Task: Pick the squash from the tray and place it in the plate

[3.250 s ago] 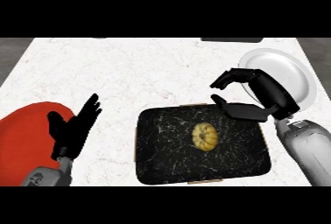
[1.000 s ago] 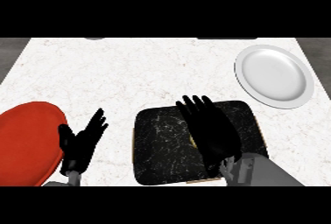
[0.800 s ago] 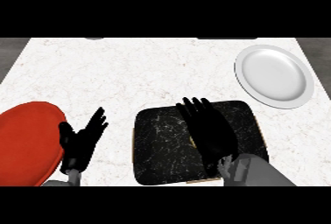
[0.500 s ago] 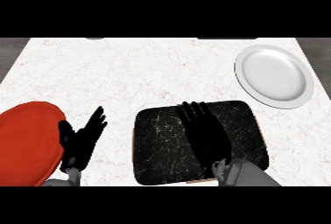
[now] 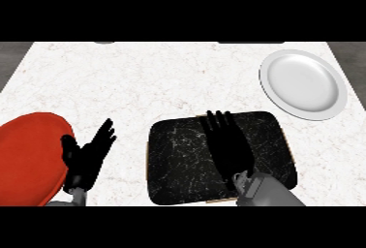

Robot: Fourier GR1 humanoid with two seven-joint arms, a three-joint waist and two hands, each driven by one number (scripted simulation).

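Observation:
The black speckled tray (image 5: 175, 160) lies at the counter's near middle. My right hand (image 5: 229, 145) lies flat over its centre, palm down, fingers straight and pointing away from me. No squash shows anywhere; the spot where it lay is under this hand. The white plate (image 5: 304, 85) sits bare at the far right, well apart from the hand. My left hand (image 5: 85, 157) rests open, fingers up, to the left of the tray.
A large red round plate (image 5: 28, 155) lies at the left edge, right beside my left hand. White marble counter (image 5: 143, 82) stretches beyond the tray to the far edge.
The right hand has come from the tray's far right corner to lie over its middle, hiding the squash. In the last second it slid slightly back toward me. The left hand stayed put.

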